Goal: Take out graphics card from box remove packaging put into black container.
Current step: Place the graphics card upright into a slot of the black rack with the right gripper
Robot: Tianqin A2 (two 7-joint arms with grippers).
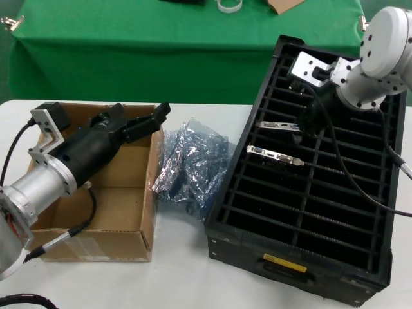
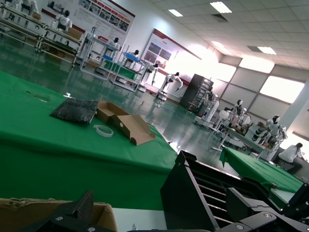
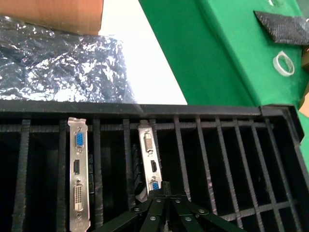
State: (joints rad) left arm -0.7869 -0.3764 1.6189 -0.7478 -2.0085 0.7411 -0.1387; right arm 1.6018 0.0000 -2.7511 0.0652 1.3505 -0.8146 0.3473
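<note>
The graphics card (image 1: 278, 125) (image 3: 148, 157) stands in a slot of the black container (image 1: 244, 239) (image 3: 145, 109), with only its silver bracket showing. My right gripper (image 1: 308, 123) (image 3: 165, 189) hangs over the container, shut, with its tips at the end of that bracket; nothing shows between them. The packaging (image 1: 190, 161) (image 3: 58, 67) lies crumpled on the table between container and box. My left gripper (image 1: 143, 120) (image 2: 161, 209) is open above the far right corner of the box (image 1: 119, 199) and holds nothing. The box floor that shows is bare.
A second card (image 1: 275, 156) (image 3: 78, 174) stands two slots nearer me. The container carries a yellow label (image 1: 284, 262) on its near end. Behind the white table (image 1: 180, 270) runs a green table (image 1: 161, 45) with a tape ring (image 3: 283, 64).
</note>
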